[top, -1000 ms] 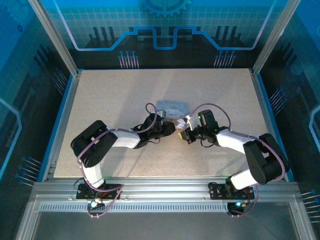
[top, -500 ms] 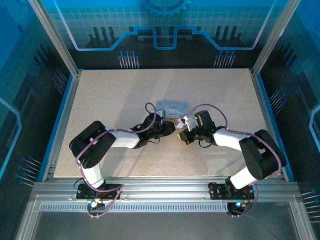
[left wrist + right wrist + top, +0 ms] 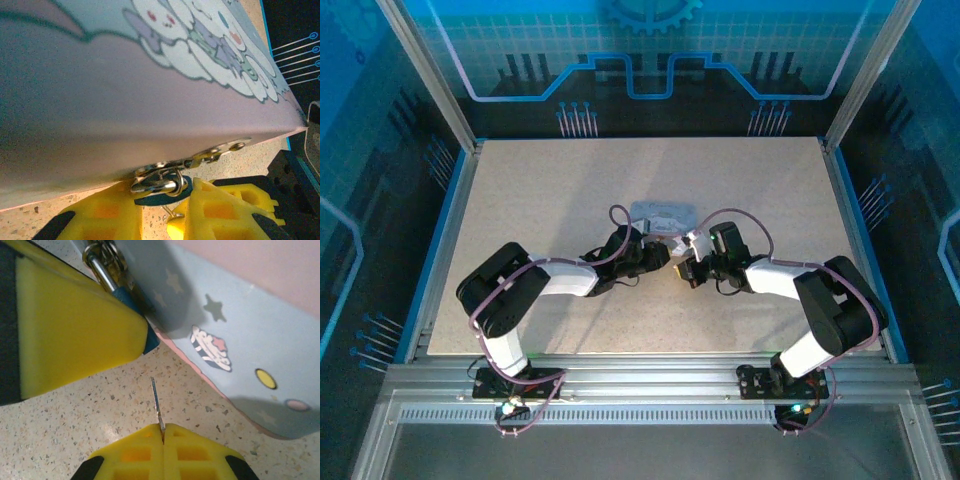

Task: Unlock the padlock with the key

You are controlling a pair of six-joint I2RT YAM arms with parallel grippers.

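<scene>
The padlock [image 3: 161, 196], dark blue with a silvery shackle [image 3: 159, 185], hangs from the hasp of a pale cartoon-print tin [image 3: 125, 100]. My left gripper [image 3: 162, 200] is shut on the padlock's body, one yellow finger on each side. In the right wrist view the padlock [image 3: 131, 302] sits against the left gripper's yellow finger [image 3: 70, 325]. My right gripper [image 3: 163, 429] is shut on the key [image 3: 157, 402], a thin metal sliver whose blade points up toward the padlock, a short gap away. From above, the left gripper [image 3: 660, 258] and right gripper [image 3: 682, 270] meet tip to tip just in front of the tin [image 3: 665, 214].
The tin [image 3: 240, 325] rests on the speckled tabletop [image 3: 75, 415] near its middle. Blue rails [image 3: 448, 240] edge the table on both sides. Both forearms lie low over the near half, cables looping above them.
The right arm's elbow and forearm have shifted a little to the left while its gripper stays by the padlock. The left arm has barely moved.
</scene>
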